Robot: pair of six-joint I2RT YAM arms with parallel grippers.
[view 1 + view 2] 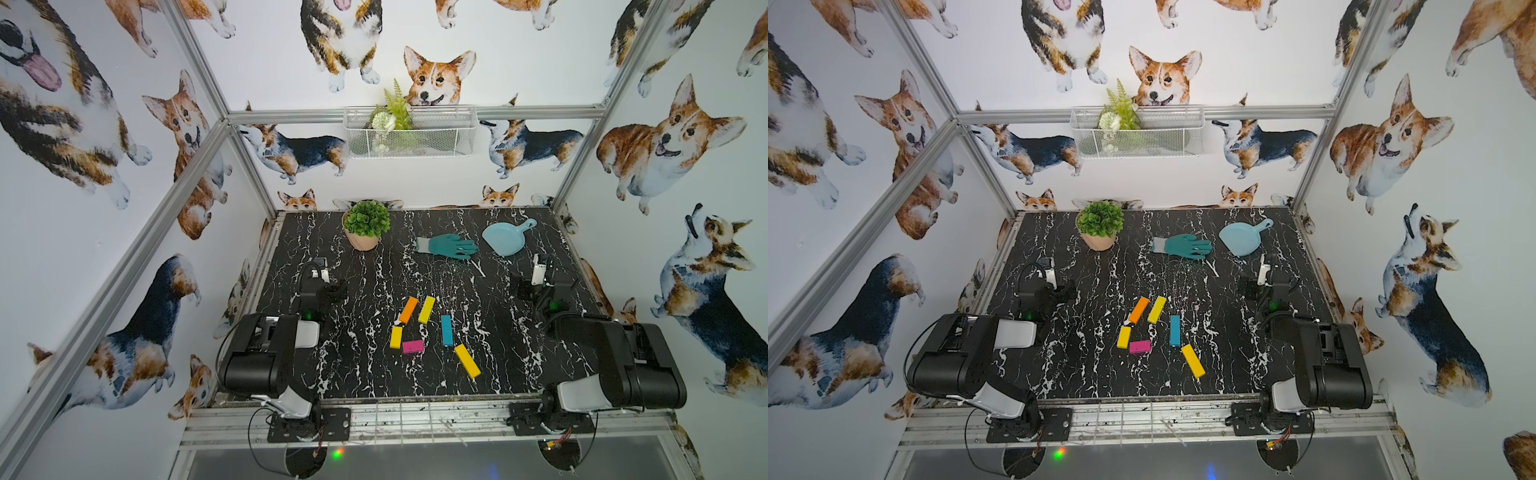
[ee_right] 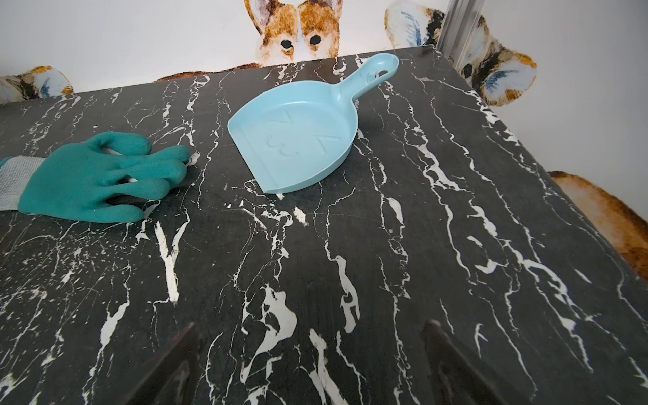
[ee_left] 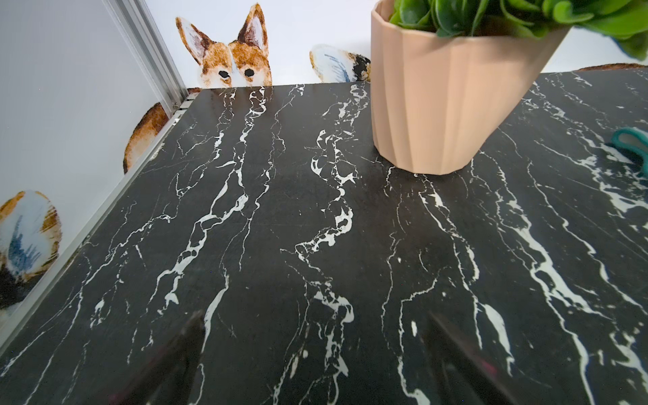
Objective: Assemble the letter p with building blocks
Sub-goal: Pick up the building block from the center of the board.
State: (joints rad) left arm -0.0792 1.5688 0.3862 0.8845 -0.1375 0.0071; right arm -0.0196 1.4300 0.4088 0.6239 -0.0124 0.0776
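Observation:
Several building blocks lie loose in the middle of the black marble table (image 1: 357,374), seen in both top views: an orange bar (image 1: 408,309) beside a yellow bar (image 1: 426,309), a short yellow bar (image 1: 396,337), a magenta bar (image 1: 412,346), a teal-blue bar (image 1: 446,330) and a long yellow bar (image 1: 467,360). No two of them are joined. My left gripper (image 1: 321,269) rests low at the table's left side, open and empty (image 3: 315,321). At the right side my right gripper (image 1: 541,266) is also open with nothing between its fingers (image 2: 309,328). Neither wrist view shows a block.
A potted plant (image 1: 366,226) stands at the back left, just ahead of the left gripper (image 3: 438,105). A teal glove (image 1: 451,245) and a light-blue toy pan (image 1: 505,237) lie at the back right. A wire basket (image 1: 409,131) hangs on the back wall.

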